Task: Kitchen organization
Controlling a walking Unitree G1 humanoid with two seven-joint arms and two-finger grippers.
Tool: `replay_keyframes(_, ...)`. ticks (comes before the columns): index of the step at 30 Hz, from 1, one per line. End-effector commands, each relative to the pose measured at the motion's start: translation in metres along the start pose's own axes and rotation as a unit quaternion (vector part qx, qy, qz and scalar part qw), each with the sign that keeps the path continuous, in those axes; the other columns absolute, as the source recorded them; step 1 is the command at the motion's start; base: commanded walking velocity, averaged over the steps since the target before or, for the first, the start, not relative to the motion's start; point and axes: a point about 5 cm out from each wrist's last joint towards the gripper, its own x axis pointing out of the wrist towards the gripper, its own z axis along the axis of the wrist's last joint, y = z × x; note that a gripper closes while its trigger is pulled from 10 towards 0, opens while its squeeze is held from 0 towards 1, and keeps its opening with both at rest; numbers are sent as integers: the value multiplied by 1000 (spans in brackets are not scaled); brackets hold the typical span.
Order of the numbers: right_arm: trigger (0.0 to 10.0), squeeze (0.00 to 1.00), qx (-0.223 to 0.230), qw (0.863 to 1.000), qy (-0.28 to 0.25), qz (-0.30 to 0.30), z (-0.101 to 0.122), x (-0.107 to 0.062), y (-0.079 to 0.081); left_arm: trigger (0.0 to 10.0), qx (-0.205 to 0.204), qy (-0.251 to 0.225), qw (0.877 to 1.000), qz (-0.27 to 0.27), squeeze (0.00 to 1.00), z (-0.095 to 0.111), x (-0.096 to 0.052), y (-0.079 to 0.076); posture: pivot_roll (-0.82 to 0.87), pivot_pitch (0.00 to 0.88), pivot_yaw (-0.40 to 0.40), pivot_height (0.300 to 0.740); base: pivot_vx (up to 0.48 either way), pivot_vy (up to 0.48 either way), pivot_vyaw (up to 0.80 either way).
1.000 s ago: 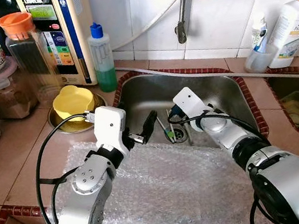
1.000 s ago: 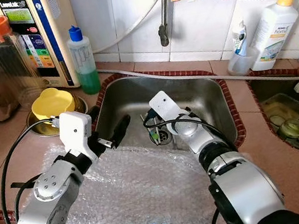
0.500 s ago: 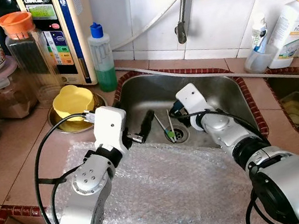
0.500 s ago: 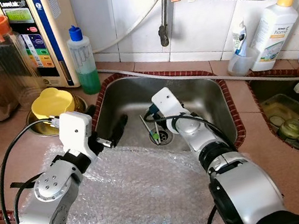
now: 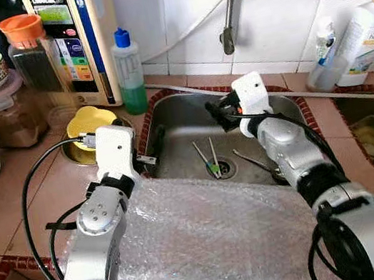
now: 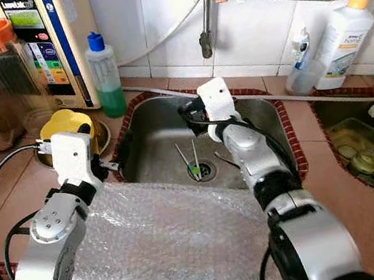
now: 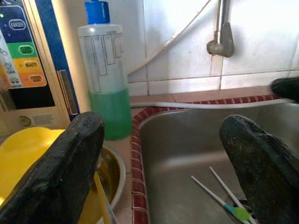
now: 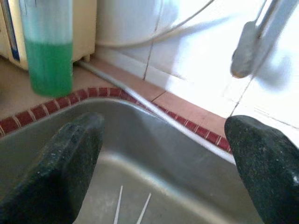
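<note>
change, right arm: right hand (image 5: 220, 114) has risen out of the sink (image 5: 183, 110) basin; a second ago it was low by the drain (image 5: 224, 168), now it hangs over the back half of the basin, fingers spread wide, empty.
change, left arm: left hand (image 5: 155, 145) has pulled back from mid-basin to the sink's left rim; fingers apart, holding nothing.
change, sink contents: a metal utensil (image 5: 255, 163) now lies exposed on the basin floor right of the drain, where the right arm covered it before.
meaning for task: judgement only: nothing lifted out yet; both hands look to be backing off to reposition, so the clearing of the sink is at an early stage.
task things: two thin sticks with a green tip (image 5: 209, 159) lie side by side on the basin floor, touching the drain's edge.
table: bubble wrap sheet (image 5: 210, 230) covers the table in front of the sink, under both forearms.
left of sink: yellow bowl (image 5: 87, 123) in a metal dish, just beside the left hand; green soap bottle (image 5: 128, 72) behind it; water machine (image 5: 76, 36); orange-lidded jar (image 5: 33, 58).
right of sink: white detergent bottle (image 5: 368, 34), well apart.
in the way: tap pipe (image 5: 229, 9) and its hose hang just above the right hand; steep sink wall limits a flat approach; sticks are thin and lie flat on steel, likely hard to pinch.
</note>
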Motion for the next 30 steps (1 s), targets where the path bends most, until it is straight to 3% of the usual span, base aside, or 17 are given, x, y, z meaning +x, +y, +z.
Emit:
replay_keyframes(1,10000,1000,4,1000,-15,-10,11,-2,-9,10000,6,-15,1000,-4,0,7,4,-2,70,29,-44,740,0,0,0)
replay_keyframes(5,10000,1000,12,999,-27,-16,19,-10,-11,10000,25,-25,999,21,0,11,8,5,61,35,-39,740,0,0,0)
replay_keyframes(9,10000,1000,18,999,-33,-14,24,-12,-10,10000,17,-25,999,31,0,10,8,10,55,41,-32,740,0,0,0)
replay_keyframes(10,10000,1000,39,998,-35,-20,28,-15,-10,10000,20,-24,999,35,0,10,8,13,61,42,-29,740,0,0,0)
replay_keyframes(14,10000,1000,55,998,-37,-20,36,-19,-7,10000,30,-22,999,40,0,9,8,18,64,39,-30,740,0,0,0)
replay_keyframes(15,10000,906,56,998,-38,-18,37,-20,-6,10000,31,-21,998,41,0,9,8,19,63,40,-30,740,0,0,0)
replay_keyframes(18,10000,839,57,998,-39,-12,39,-21,-3,10000,32,-21,998,46,0,8,8,21,60,38,-32,740,0,0,0)
replay_keyframes(19,10000,0,56,998,-39,-7,41,-22,0,10000,32,-25,998,52,0,9,9,23,50,27,-40,740,0,0,0)
replay_keyframes(30,10000,0,61,997,-38,-5,53,-28,8,10000,20,-41,998,49,0,13,19,18,-8,34,4,740,0,0,0)
